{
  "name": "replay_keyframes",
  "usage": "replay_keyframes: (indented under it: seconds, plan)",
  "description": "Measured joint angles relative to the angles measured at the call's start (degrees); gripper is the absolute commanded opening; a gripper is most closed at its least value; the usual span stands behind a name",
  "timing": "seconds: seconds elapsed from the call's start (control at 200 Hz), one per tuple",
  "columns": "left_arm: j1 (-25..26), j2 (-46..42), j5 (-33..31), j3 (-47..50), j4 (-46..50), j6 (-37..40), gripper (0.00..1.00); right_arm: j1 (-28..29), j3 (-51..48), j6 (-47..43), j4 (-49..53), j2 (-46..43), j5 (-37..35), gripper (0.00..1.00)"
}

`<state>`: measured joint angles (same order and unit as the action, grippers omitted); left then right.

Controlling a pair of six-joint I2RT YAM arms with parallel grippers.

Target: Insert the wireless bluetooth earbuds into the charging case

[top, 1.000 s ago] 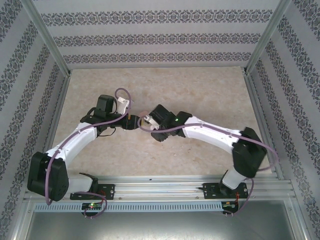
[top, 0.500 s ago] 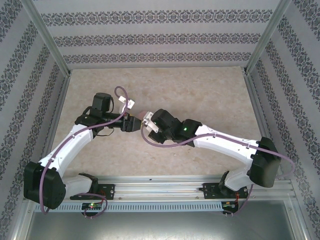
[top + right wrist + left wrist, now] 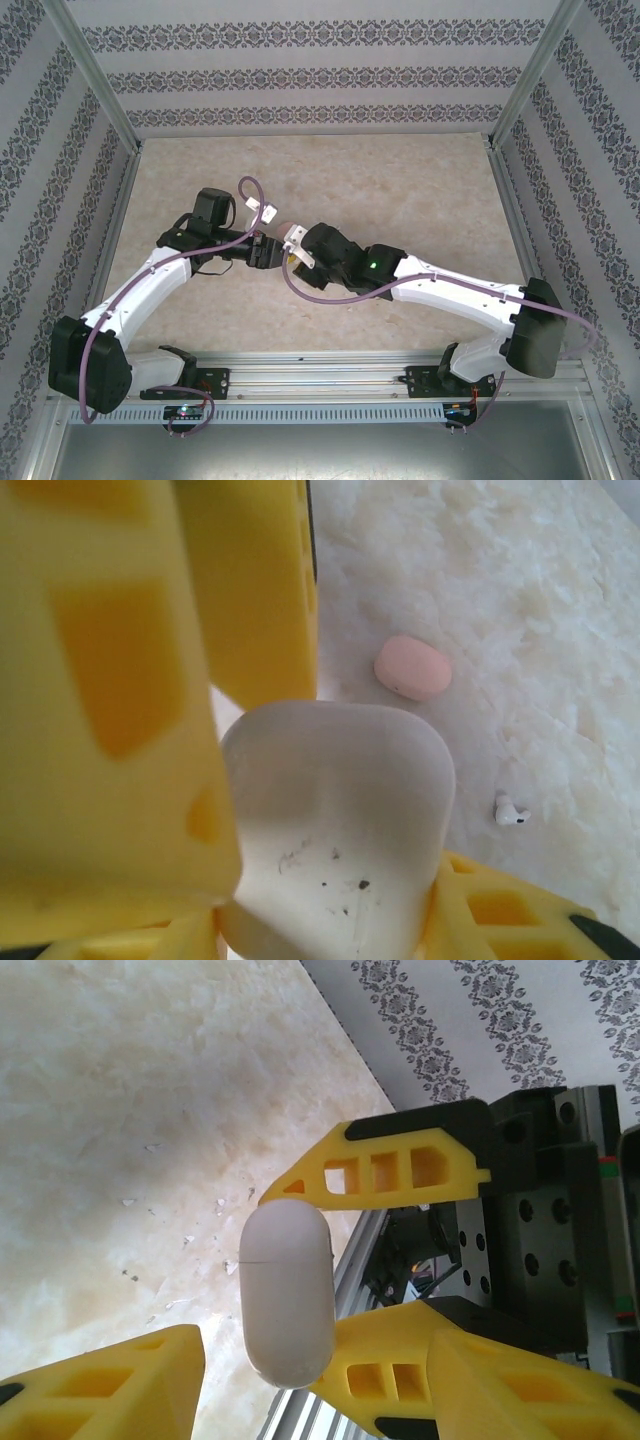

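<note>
A white charging case (image 3: 288, 1295), lid closed, hangs above the table with my right gripper (image 3: 330, 900) shut on its narrow ends. In the right wrist view its broad face (image 3: 340, 810) has a few dark specks. My left gripper (image 3: 315, 1360) straddles the case's flat sides with the jaws open, and a gap shows beside the left finger (image 3: 110, 1390). In the top view the left gripper (image 3: 268, 250) and the right gripper (image 3: 297, 243) meet over the table's middle. One whitish earbud (image 3: 512, 812) lies on the table below.
A closed pale pink case (image 3: 412, 667) lies on the marble-patterned table (image 3: 400, 190), visible from above just behind the grippers as the pink case (image 3: 285, 225). Patterned walls enclose three sides. The metal rail (image 3: 320, 378) with both arm bases runs along the near edge.
The right arm has stretched out, its elbow swinging right and its wrist rising. Both grippers stay together at the middle, with the white case still held.
</note>
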<state>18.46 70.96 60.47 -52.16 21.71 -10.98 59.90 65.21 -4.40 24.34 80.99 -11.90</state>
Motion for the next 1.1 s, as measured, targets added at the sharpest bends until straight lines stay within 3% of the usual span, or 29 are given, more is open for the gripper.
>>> replay_keyframes:
  seconds: [0.52, 0.635, 0.774, 0.979, 1.099]
  plan:
    - [0.72, 2.47, 1.07, 0.00, -4.31, -3.30, 0.41, 0.74, -0.52, 0.15, -0.61, -2.10, 1.25, 0.32]
    - [1.11, 2.93, 1.57, 0.00, -6.01, -4.92, 0.25, 0.72, -0.92, 0.63, -0.59, -2.21, 1.36, 0.33]
    - [1.42, 3.02, 2.43, 0.11, -8.11, -6.86, 0.09, 0.70, -1.01, 1.92, -0.31, -2.25, 0.90, 0.43]
    - [1.60, 3.04, 2.03, 2.69, -12.98, -8.87, 0.06, 0.61, -1.01, 4.76, 0.28, -2.58, 1.31, 0.59]
    - [1.70, 3.19, 0.07, 4.28, -17.68, -10.86, 0.05, -0.94, -1.42, 8.24, 0.20, -5.38, 3.65, 0.63]
